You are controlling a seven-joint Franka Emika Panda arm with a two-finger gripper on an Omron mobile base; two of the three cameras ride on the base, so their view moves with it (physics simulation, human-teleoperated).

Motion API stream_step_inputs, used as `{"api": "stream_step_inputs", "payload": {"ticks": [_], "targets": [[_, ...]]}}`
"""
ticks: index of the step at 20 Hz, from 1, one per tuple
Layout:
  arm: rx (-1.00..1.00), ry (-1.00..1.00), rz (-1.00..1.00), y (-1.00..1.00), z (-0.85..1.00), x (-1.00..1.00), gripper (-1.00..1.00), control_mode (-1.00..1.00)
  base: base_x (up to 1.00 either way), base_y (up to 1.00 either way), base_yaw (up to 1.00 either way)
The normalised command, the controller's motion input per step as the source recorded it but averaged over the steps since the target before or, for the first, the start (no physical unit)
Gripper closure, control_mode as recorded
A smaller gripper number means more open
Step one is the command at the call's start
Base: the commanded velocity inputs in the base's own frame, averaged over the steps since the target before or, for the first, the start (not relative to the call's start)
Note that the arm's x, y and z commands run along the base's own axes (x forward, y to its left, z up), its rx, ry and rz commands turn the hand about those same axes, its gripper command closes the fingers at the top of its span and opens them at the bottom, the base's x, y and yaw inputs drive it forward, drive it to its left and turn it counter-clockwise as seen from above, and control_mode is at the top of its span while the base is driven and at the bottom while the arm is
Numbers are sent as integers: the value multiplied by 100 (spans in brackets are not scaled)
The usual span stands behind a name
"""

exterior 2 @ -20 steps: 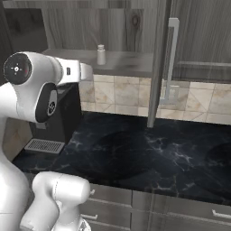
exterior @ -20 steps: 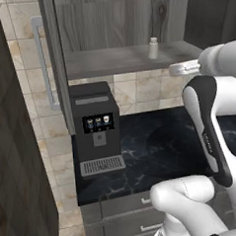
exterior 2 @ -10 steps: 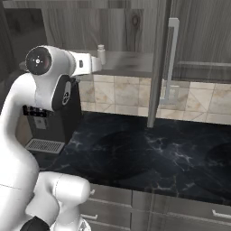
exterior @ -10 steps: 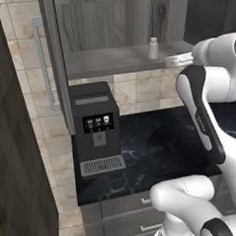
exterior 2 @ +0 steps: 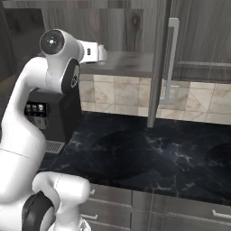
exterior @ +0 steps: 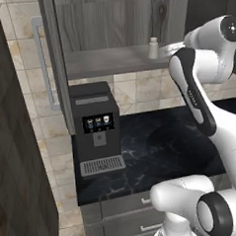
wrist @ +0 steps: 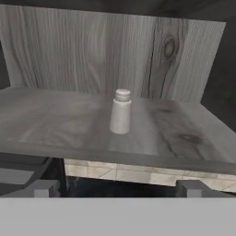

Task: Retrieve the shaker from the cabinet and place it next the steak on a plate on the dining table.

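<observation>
Shaker: one is standing upright on the grey shelf of the cabinet, near the middle of the hand view and at about 2 o'clock in the left base view. It is a small whitish-grey cylinder, tapering to a narrower, finely ribbed cap; no label or writing is showing on it.

One cabinet is showing, grey wood-grain with a dark knot at about 1 o'clock on its back panel, and its doors are standing open. Two long bar handles of light metal are showing, one on each door.

One gripper is pointing at the shelf front, its two dark finger tips spread wide at 7 and 5 o'clock in the hand view, pinching nothing and well apart from the shaker.

One black coffee machine is sitting on the black marbled counter below, boxy with a metal drip grille; three small cup icons are glowing on its screen, too small to read any text. Beige stone tiles are lining the wall, and grey drawer fronts are sitting under the counter.
</observation>
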Motion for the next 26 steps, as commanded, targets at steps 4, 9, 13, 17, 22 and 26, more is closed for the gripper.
{"api": "stream_step_inputs", "payload": {"ticks": [4,9,13,17,22,26], "targets": [[0,-1,0,0,0,38,-100,-100,0,0,0],[0,0,0,0,0,41,-100,-100,0,0,0],[0,-2,0,0,0,42,-100,-100,0,0,0],[0,-4,2,0,0,37,-100,-100,0,0,0],[0,-1,2,0,0,38,-100,-100,0,0,0],[0,3,0,0,0,36,-100,-100,0,0,0]]}}
